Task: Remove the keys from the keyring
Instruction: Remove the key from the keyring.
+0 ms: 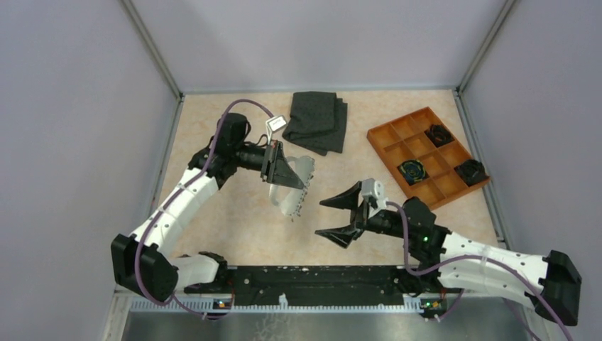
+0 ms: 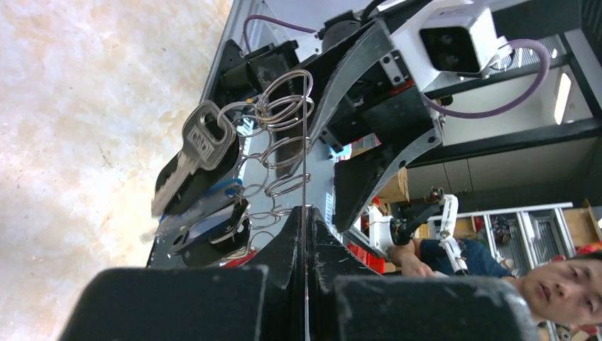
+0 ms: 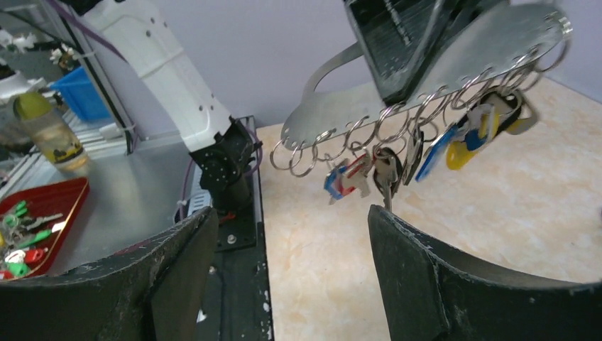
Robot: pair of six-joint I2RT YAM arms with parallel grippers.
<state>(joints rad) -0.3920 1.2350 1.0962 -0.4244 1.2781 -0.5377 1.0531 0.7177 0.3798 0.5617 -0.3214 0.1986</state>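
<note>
My left gripper is shut on the keyring, a pale grey curved metal band held above the table. In the left wrist view the band is edge-on between the closed fingers, with wire rings and a silver key beside it. In the right wrist view the band hangs ahead with several small rings and keys with blue, red, yellow and dark heads. My right gripper is open and empty, just right of the band; its gripper gap sits below the keys.
A folded dark grey cloth lies at the back. An orange compartment tray at the right holds black lumpy clumps. A black base rail runs along the near edge. Grey walls enclose the table.
</note>
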